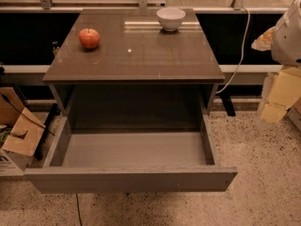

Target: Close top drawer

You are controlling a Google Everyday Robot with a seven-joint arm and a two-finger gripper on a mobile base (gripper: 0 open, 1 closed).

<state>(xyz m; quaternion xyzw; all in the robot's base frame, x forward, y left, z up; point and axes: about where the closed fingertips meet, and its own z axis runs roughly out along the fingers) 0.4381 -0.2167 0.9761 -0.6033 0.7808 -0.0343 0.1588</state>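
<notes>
So your arm (289, 32) is only peeking in at the far right edge of the view, and most of it is cut off by the frame. Up top you've got a rounded white-grey joint housing (288, 41). Right below it there's a pale yellowish blocky part that looks like your gripper (275, 105), sitting lower and angled down toward the left. It hangs in the air off to the right side.

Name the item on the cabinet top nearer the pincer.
The white bowl, back right; the red apple sits far left, away from the pincer at the frame's right edge.
</notes>
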